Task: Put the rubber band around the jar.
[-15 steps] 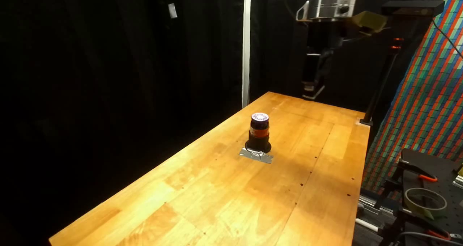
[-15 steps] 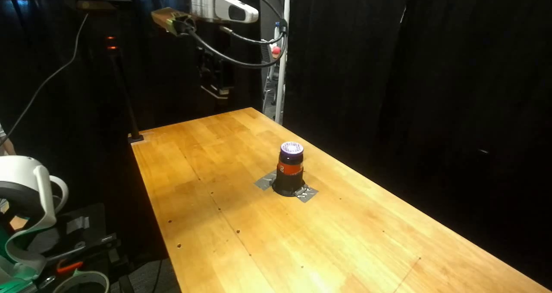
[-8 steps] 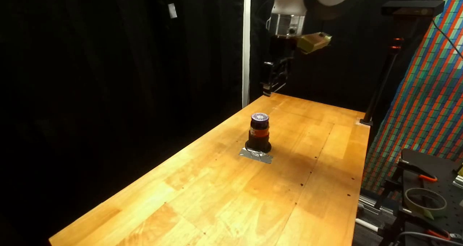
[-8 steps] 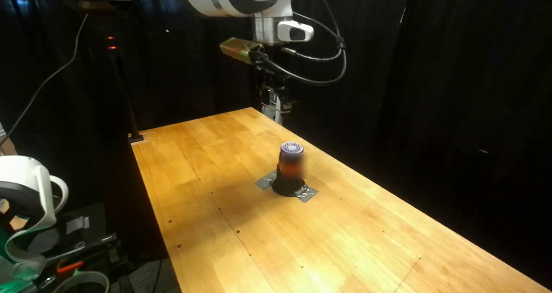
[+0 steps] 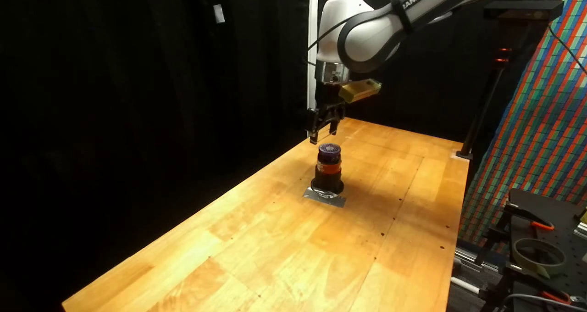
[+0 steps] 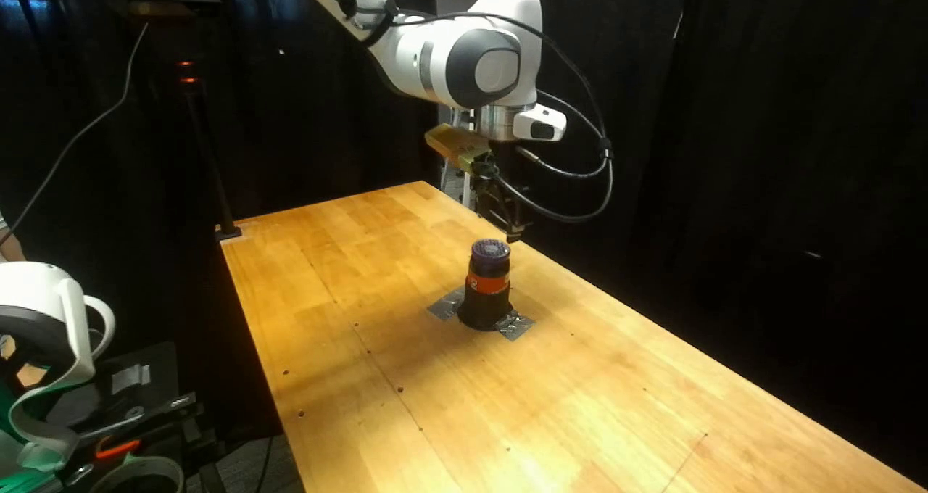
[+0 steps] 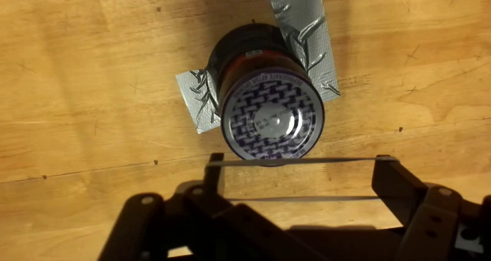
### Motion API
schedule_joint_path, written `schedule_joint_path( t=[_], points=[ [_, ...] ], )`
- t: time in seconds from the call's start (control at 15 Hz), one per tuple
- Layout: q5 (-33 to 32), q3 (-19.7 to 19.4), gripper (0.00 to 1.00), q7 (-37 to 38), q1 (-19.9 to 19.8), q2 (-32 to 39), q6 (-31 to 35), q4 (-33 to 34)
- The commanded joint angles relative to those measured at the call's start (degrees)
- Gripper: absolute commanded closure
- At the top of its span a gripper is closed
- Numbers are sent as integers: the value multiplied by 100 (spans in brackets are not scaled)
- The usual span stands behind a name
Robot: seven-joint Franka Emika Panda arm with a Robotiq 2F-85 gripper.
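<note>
So the claw (image 5: 323,137) is now down near the jar (image 7: 271,115), spread wide with the band (image 7: 303,161) looped round it; lining up looks next imo. Jar stands at the claw's 11 o'clock in the wrist view. Versus earlier frames: claw's lower, closer; jar's unmoved.

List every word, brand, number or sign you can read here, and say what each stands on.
"REFRIGERATE AFTER": upside down on the jar lid, wrist view; the word following is unclear.
"REJEC": also on the jar lid, near its lower edge; the rest is unclear.
"ANKA EMI": on the robot arm, in an exterior view; letters at both ends are cut off.
Too small or blurred to read: the print mid-lid, and that on the orange jar label.
</note>
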Motion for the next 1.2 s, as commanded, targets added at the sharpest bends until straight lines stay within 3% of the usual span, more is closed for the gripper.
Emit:
schedule_joint_path(
  t=[0.0, 0.4, 1.13],
  points=[
    [291, -16, 0, -186, -35, 507, -28, 591],
    [406, -63, 0, -194, -77, 745, -195, 652],
    [843, 30, 0, -309, -261, 30, -976, -267]
  ],
)
